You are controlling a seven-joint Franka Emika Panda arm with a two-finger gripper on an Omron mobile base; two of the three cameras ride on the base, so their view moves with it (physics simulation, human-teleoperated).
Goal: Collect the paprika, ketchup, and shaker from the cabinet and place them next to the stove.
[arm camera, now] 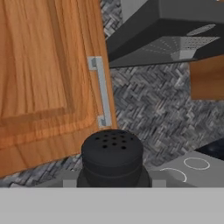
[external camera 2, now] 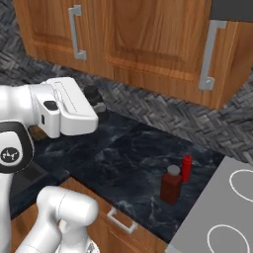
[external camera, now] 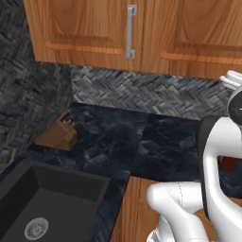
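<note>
While the arm is reaching across the counter, this is how the scene is lying:

Gripper: the gripper [external camera 2: 95, 103] is hanging above the dark marble counter [external camera 2: 133, 158], in front of the herringbone backsplash [external camera 2: 163, 116], and it is clamping the shaker from both sides.

Shaker: the shaker [arm camera: 112, 157] is sitting between the fingers [external camera 2: 100, 106]; in the hand view its perforated domed top is showing at a slant from above, so its long axis is running across the gripper's own line. In the right base view it is showing as a small dark cylinder [external camera 2: 92, 94] at the end of the white hand, clear of the counter.

Paprika: the paprika [external camera 2: 171, 184] is standing upright on the counter near its front edge, lid pointing up, just left of the stove [external camera 2: 222, 212].

Ketchup: the ketchup [external camera 2: 186, 168] is standing upright just behind and to the right of the paprika, its narrow cap pointing up; whether the two are touching cannot be told.

Stove: its grey top with white ring marks is lying at the right end of the counter, well apart from the gripper.

Cupboards: closed wooden cupboards [external camera 2: 143, 39] with metal handles [external camera 2: 210, 57] are hanging above the backsplash.

Left end: a knife block [external camera: 60, 133] is resting on the counter near the corner, tilted back, beside a dark sink [external camera: 47, 198] with a round drain.

Hood: a grey range hood [arm camera: 175, 35] is showing in the hand view, over the stove.
</note>
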